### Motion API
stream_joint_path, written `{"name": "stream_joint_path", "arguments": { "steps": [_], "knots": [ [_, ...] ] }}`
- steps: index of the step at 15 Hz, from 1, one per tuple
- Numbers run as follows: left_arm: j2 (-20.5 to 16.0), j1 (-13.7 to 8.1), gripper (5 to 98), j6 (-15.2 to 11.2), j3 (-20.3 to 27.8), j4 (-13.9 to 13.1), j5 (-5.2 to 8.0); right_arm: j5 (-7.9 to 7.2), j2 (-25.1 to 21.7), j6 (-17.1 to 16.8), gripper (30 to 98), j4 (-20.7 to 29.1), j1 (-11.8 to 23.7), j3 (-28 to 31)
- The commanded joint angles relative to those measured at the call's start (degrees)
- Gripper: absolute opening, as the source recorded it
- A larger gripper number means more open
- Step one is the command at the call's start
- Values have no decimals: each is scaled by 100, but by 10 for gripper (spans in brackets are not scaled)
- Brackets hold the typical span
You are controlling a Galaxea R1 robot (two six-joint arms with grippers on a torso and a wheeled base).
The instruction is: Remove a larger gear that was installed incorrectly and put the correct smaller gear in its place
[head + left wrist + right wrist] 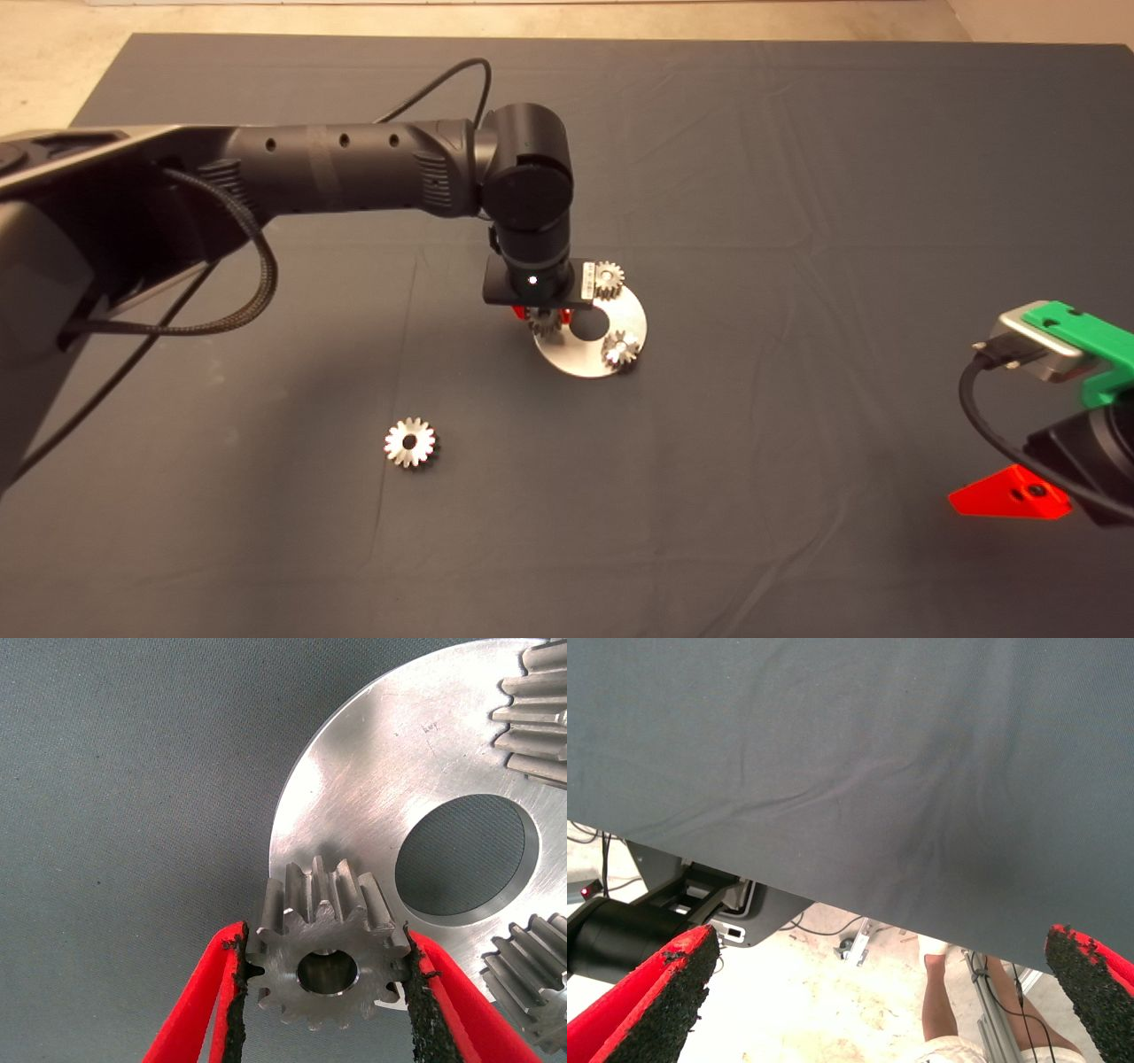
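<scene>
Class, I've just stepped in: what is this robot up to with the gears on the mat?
The left claw is shut on a small gear at the edge of a round steel plate, where two other small gears already sit. Whether that gear is seated or still being lowered cannot be told. The large gear lies alone on the mat, away from the plate. The right claw waits open at the mat's right edge.

Even, soft light falls on the dark mat (797,177), with a faint arm shadow left of the round steel plate (620,306), which glares white. In the left wrist view the smaller gear (323,961) looks slightly soft, perhaps too close for sharp focus.
</scene>
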Motion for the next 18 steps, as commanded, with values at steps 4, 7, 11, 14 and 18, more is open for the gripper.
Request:
{"name": "stream_joint_path", "arguments": {
  "steps": [4, 7, 11, 14, 18],
  "knots": [
    [-76, -84, 430, -9, 110, -35, 167, -501, -26, 7, 977, 189, 67, 11],
    [-274, -266, 482, -76, 730, -66, 176, -501, -26, 7, 977, 189, 67, 11],
    [-954, -840, 529, -97, 1480, -693, 185, -506, -35, 7, 977, 189, 67, 11],
    [-1314, -848, 571, -150, 2238, -1073, 211, -519, -17, 7, 977, 172, 67, 11],
    [-2228, -910, 626, -628, 3331, -1388, 220, -536, -9, 9, 977, 156, 76, 11]
  ]
}}
